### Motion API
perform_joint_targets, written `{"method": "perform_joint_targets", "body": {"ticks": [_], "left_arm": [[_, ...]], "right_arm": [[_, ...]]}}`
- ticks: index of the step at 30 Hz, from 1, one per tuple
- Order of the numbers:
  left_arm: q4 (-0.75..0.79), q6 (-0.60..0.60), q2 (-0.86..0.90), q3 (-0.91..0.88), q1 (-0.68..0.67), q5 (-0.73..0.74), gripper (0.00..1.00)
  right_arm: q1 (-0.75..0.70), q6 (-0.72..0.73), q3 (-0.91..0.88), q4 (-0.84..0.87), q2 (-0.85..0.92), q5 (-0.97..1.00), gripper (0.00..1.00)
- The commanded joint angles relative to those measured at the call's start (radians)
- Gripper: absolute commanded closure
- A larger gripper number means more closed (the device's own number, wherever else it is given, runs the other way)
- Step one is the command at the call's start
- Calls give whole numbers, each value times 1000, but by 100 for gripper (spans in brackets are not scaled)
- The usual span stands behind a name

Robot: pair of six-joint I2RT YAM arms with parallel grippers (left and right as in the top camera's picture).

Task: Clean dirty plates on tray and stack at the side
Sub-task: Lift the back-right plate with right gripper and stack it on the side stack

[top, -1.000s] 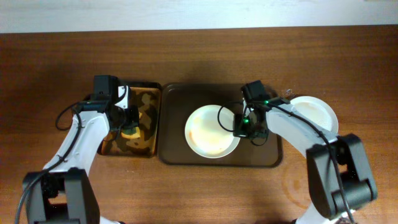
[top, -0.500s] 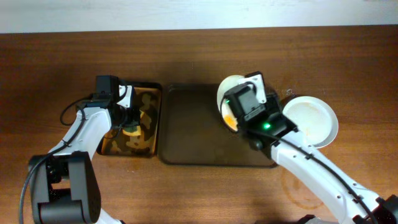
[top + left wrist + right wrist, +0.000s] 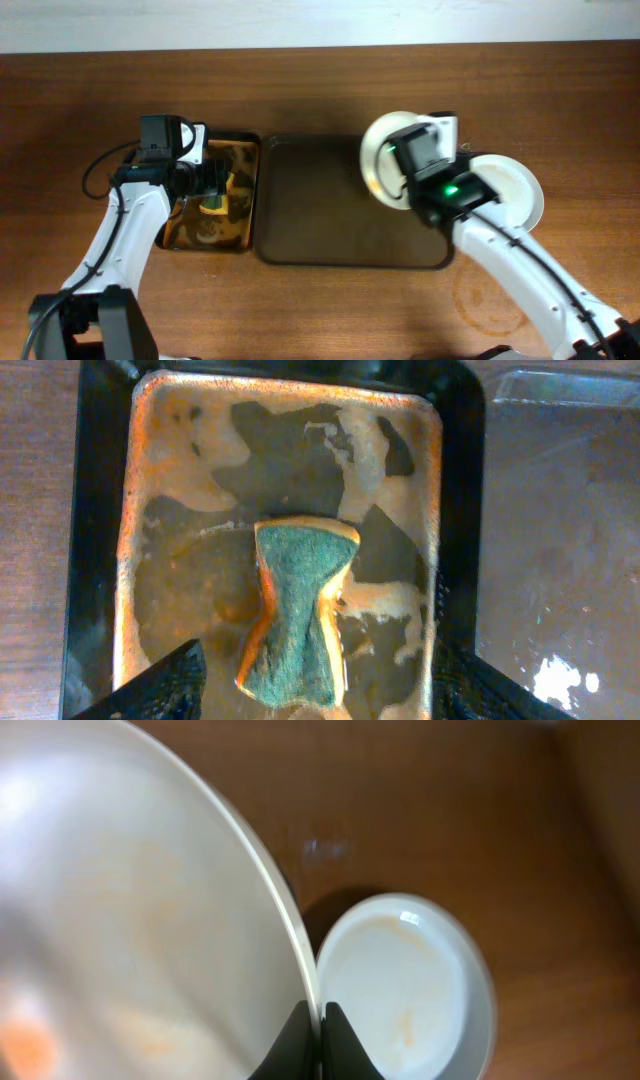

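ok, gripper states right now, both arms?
Left gripper: open, fingers above the sponge, not touching it.
Right gripper: shut on the rim of a plate.

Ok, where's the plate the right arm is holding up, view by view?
Overhead: the lifted plate, tilted, above the right end of the tray.
Left wrist: not in it.
Right wrist: fills the left half, rim in the right pincer at bottom centre.
Shared landmark: the other plate on the table, right of it in both.
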Motion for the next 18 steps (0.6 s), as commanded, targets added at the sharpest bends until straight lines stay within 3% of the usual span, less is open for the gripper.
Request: {"method": "perform_joint_targets", "body": {"ticks": [1, 4, 8, 15, 18], "left_arm": [[-55, 1, -18, 16, 1, 50, 29], [-69, 1, -18, 16, 1, 60, 28], [-69, 1, -18, 16, 1, 59, 27], [-70, 1, -18, 16, 1, 59, 26], [-69, 1, -18, 16, 1, 59, 24]], "right_arm": [[-222, 115, 21, -37, -50, -320, 96], [-477, 138, 21, -87, -47, -581, 96], [-760, 128, 18, -153, -33, -645, 95], [-912, 50, 19, -116, 104, -674, 90], [-910, 11, 19, -99, 110, -702, 59]]}}
